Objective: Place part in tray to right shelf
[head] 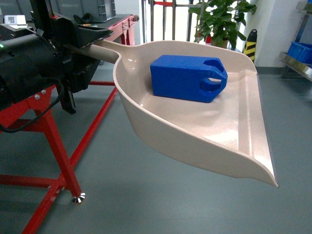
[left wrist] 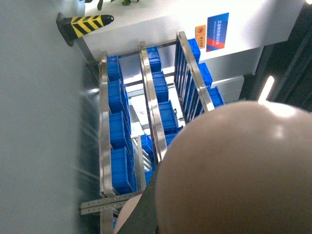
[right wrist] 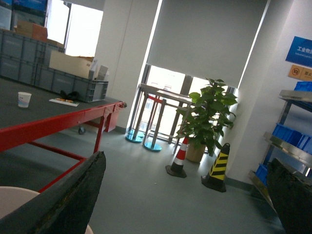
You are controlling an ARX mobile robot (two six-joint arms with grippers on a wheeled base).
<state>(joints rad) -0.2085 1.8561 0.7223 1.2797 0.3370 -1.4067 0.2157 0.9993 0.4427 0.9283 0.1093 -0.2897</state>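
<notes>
In the head view the beige tray (head: 209, 131) hangs in the air above the floor, lip pointing right and toward me. The blue part (head: 187, 78) lies inside it near the handle end. My left gripper (head: 90, 51) is shut on the tray's handle at the upper left. The tray's underside (left wrist: 239, 170) fills much of the left wrist view, beside a dark finger (left wrist: 146, 209). My right gripper (right wrist: 186, 158) is open, with only floor between its fingers. A bit of the tray (right wrist: 12, 200) shows at its lower left. The right shelf (head: 297, 61) (left wrist: 146, 87) (right wrist: 287, 146) holds blue crates.
A red-legged frame table (head: 48, 131) stands at the left, with grey crates (right wrist: 48, 78) on it. A potted plant (head: 222, 19), a yellow-black cone (right wrist: 218, 168) and a red-white cone (right wrist: 179, 158) stand by the far wall. Grey floor lies under the tray.
</notes>
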